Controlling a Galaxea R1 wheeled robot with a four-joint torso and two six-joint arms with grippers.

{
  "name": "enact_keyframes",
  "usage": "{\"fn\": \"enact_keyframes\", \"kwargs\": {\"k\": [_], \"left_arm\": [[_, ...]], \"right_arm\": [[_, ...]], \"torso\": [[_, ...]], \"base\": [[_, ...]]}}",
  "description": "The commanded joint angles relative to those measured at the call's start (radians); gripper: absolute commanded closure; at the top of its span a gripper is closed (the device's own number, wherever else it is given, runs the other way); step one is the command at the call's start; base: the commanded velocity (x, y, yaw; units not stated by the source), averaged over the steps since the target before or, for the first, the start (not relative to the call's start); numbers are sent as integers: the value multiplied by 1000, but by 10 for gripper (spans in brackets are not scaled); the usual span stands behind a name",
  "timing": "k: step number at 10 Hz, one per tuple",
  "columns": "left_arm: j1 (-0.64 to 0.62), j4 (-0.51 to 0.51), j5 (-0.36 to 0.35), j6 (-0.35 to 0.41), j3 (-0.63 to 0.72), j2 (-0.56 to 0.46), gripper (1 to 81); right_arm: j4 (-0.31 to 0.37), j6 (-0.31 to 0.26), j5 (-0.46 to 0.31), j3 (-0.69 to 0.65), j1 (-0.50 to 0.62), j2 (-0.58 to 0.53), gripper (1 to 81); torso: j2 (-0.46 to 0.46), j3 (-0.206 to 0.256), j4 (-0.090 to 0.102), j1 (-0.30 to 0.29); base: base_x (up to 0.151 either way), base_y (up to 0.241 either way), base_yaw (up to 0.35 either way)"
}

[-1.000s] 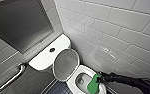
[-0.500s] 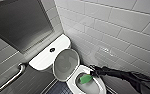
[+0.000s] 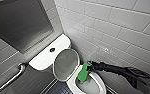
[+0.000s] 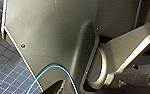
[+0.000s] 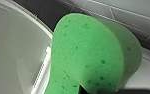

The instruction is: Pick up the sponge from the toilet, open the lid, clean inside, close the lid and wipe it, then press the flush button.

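The bright green sponge (image 3: pixel 83 72) hangs down into the white bowl (image 3: pixel 99 84), near its back rim, with my right gripper (image 3: pixel 89 67) shut on its upper end. The right arm reaches in from the right. The lid (image 3: pixel 66 64) stands open, leaning back against the tank, with its greyish inner face towards me. The small dark flush button (image 3: pixel 51 49) sits in the middle of the white tank top (image 3: pixel 41 60). In the right wrist view the sponge (image 5: pixel 91 57) is a thick, unbent block with a rounded end. My left gripper is open.
Grey tiled walls close in behind the toilet and on its right. A metal grab bar (image 3: pixel 12 77) runs along the wall on the left. Dark small-tiled floor (image 4: pixel 2 66) shows beside my own body in the left wrist view.
My right gripper has drawn the sponge up and to the left, from lower in the bowl towards the back rim by the lid.
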Motion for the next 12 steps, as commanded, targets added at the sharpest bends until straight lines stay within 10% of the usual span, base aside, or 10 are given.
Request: {"fn": "enact_keyframes", "kwargs": {"k": [1,5,12], "left_arm": [[22,5,82,8,0,0,10],[23,4,84,6,-7,-5,10],[25,5,84,8,-7,6,10]], "right_arm": [[-36,-19,-20,-58,179,47,811],[-57,-29,4,-246,136,94,811],[-73,-46,-111,69,79,-156,811]], "torso": [[0,0,0,0],[0,0,0,0],[0,0,0,0]], "base": [[0,0,0],[0,0,0],[0,0,0]]}}
